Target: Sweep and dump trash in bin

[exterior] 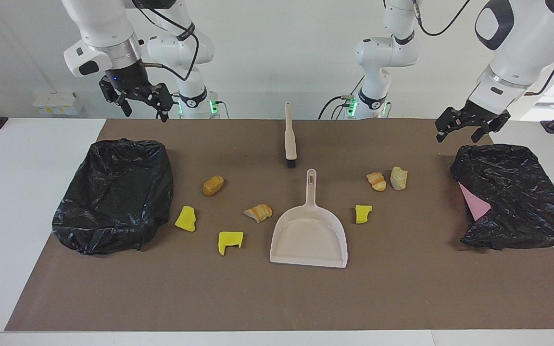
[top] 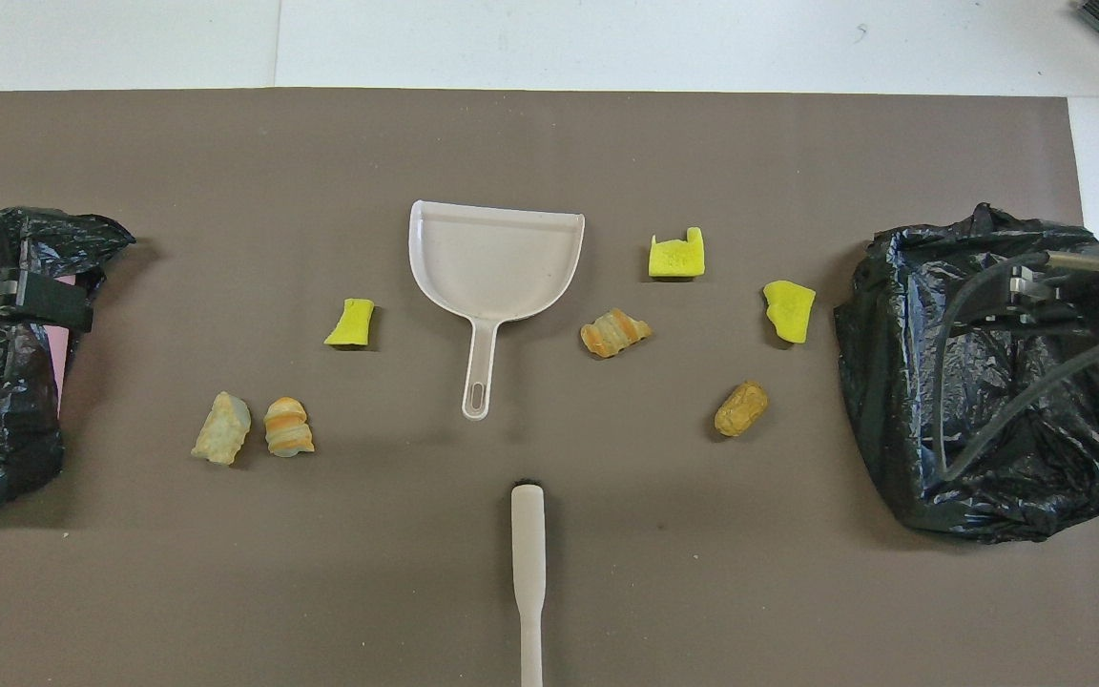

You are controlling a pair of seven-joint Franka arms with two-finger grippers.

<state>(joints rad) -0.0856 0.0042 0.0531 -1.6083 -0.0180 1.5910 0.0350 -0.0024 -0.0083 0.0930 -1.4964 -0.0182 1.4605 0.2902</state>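
Trash (exterior: 258,212) lies in seven small bits on the brown mat (exterior: 402,288), all well apart from both jaws. Three are yellow sponge bits and four are bread-like chunks, spread around the beige dustpan (exterior: 309,240). The beige brush (exterior: 290,139) lies near the robots, between the arms. The right gripper (exterior: 137,98) hangs released over one black bin bag (exterior: 113,197). The left gripper (exterior: 469,126) hangs released over the other black bag (exterior: 517,197). Plenty of bare mat lies near its edge farthest from the robots. White table (exterior: 12,192) shows around it.
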